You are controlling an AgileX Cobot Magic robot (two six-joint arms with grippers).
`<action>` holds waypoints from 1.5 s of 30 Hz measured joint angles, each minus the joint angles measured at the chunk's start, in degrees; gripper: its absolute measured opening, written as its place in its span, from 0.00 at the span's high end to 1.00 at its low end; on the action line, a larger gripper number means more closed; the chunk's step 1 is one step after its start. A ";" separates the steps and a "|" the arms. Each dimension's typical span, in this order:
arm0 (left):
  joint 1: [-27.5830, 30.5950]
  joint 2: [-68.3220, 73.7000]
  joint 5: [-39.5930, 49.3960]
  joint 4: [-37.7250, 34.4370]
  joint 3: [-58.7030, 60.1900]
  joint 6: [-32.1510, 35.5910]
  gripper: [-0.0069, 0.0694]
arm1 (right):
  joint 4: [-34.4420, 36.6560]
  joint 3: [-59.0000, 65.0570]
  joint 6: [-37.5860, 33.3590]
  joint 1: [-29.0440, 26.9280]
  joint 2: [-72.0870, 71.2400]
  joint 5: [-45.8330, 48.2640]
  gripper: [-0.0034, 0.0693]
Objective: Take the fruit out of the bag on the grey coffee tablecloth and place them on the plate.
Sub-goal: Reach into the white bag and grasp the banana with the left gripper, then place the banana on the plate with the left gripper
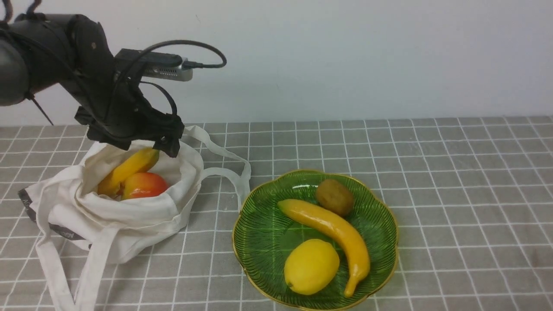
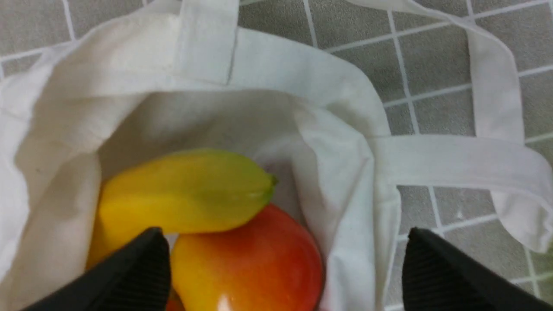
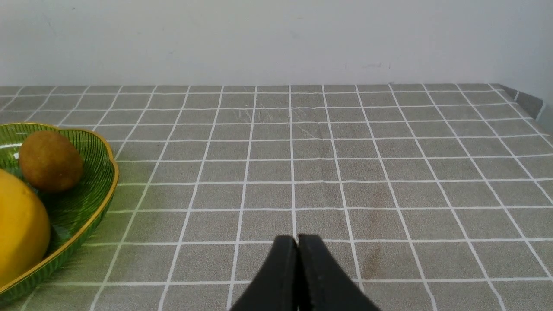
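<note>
Though perhaps faintly stained, grey coffee tablecloth [image 1: 432, 194] below pale wall [image 1: 345, 52]; left gripper [image 2: 285, 242] released above bag [image 1: 129, 216], right gripper [image 3: 298, 242] clenched.

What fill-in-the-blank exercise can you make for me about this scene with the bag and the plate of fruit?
1. The plate holds ___ fruits.
2. The red-orange fruit shares the bag with a ___.
3. The round yellow fruit on the plate is a ___.
4. The fingers above the bag belong to the robot's ___ arm.

Missing words: three; banana; lemon; left.
</note>
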 joint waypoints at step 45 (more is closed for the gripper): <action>0.00 -21.27 -1.61 -17.64 -0.29 -3.47 0.58 | 0.00 0.00 0.00 0.00 0.00 0.00 0.97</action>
